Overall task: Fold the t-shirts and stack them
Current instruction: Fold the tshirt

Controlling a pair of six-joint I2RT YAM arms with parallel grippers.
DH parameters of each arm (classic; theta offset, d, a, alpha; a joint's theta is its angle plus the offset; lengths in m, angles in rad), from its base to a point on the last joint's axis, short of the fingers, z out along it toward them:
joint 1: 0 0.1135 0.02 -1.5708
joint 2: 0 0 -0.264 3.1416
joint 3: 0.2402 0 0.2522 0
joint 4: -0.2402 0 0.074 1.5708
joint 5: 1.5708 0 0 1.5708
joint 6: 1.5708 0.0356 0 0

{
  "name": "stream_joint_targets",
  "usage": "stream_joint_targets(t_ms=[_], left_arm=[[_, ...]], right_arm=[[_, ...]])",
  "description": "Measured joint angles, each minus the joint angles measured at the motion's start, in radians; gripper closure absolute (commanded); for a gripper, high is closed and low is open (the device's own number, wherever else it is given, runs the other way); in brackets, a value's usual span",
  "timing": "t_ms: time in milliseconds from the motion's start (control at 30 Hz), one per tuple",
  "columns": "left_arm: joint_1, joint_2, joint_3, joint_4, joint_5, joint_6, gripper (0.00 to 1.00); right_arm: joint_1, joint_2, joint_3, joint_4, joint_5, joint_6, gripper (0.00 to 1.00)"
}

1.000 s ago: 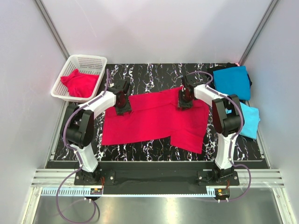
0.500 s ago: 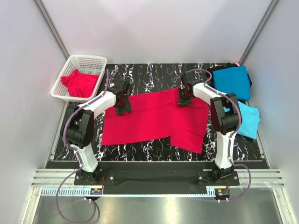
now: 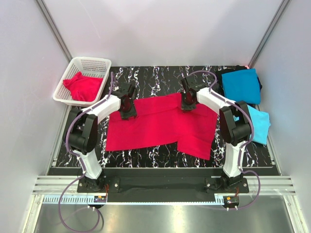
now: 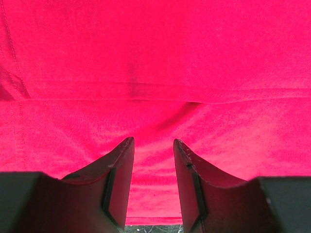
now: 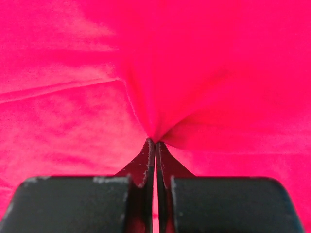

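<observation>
On the black marble table (image 3: 155, 77), the crimson t-shirt (image 3: 160, 124) lies spread wide between the two arms, and both grippers sit over the cloth, in from its far edge. The right gripper (image 5: 155, 141) is clamped all the way closed on a little peak of cloth, with wrinkles fanning out from the pinch. The left gripper (image 4: 153, 141) has its fingers a small gap apart, low over the fabric, and nothing is pinched between them as far as I can see.

So imo the left needs a proper bite on its edge before anything lifts. After that, raise both sides together at the same height and keep the edge taut so the fold line comes out straight.

The shirt itself is mostly flat, with soft creases and a seam line. Its near right part juts out lower than the rest.
</observation>
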Motion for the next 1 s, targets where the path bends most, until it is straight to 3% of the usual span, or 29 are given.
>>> stream_joint_targets(t_ms=[67, 200, 267, 367, 767, 1000], left_arm=[[0.000, 0.000, 0.000, 0.000, 0.003, 0.000, 0.57], [0.000, 0.000, 0.000, 0.000, 0.005, 0.000, 0.57], [0.000, 0.000, 0.000, 0.000, 0.006, 0.000, 0.57], [0.000, 0.000, 0.000, 0.000, 0.006, 0.000, 0.57], [0.000, 0.000, 0.011, -0.006, -0.015, 0.000, 0.57], [0.001, 0.079, 0.212, -0.090, -0.126, -0.031, 0.52]], right_arm=[[0.017, -0.020, 0.000, -0.014, 0.022, 0.008, 1.00], [0.025, -0.034, 0.000, -0.038, 0.057, 0.023, 0.90], [0.024, -0.034, -0.002, -0.053, 0.072, 0.031, 0.73], [0.025, -0.034, -0.003, -0.077, 0.092, 0.033, 0.66], [0.025, -0.060, 0.047, -0.135, 0.209, 0.032, 0.60], [-0.019, 0.083, 0.268, -0.133, 0.146, 0.007, 0.54]])
